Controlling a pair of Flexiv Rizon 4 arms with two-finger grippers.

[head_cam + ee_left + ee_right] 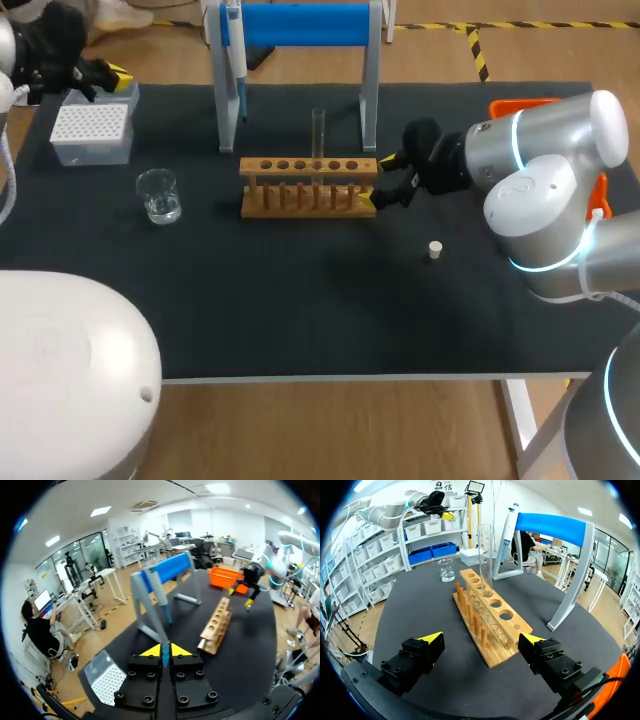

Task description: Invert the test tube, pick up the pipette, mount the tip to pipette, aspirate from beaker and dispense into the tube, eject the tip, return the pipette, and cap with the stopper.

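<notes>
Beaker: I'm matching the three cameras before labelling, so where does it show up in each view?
Head view: the beaker stands on the black mat, left of the wooden rack.
Left wrist view: not visible.
Right wrist view: the beaker stands beyond the rack's far end.
Shared landmark: the wooden rack, seen in all three views.

Right side: taken up by the right gripper (377, 180), the end of the wooden rack (310, 186) lying between its wide-spread jaws.
Above rack: blocked at one hole by an upright test tube (318, 130).
Behind rack: narrowed by the pipette stand (369, 95) legs.
Front counter (300, 320): a broad open strip, interrupted only by the stopper (435, 250).
Left side: a gap is left between beaker (158, 195) and rack.
</notes>
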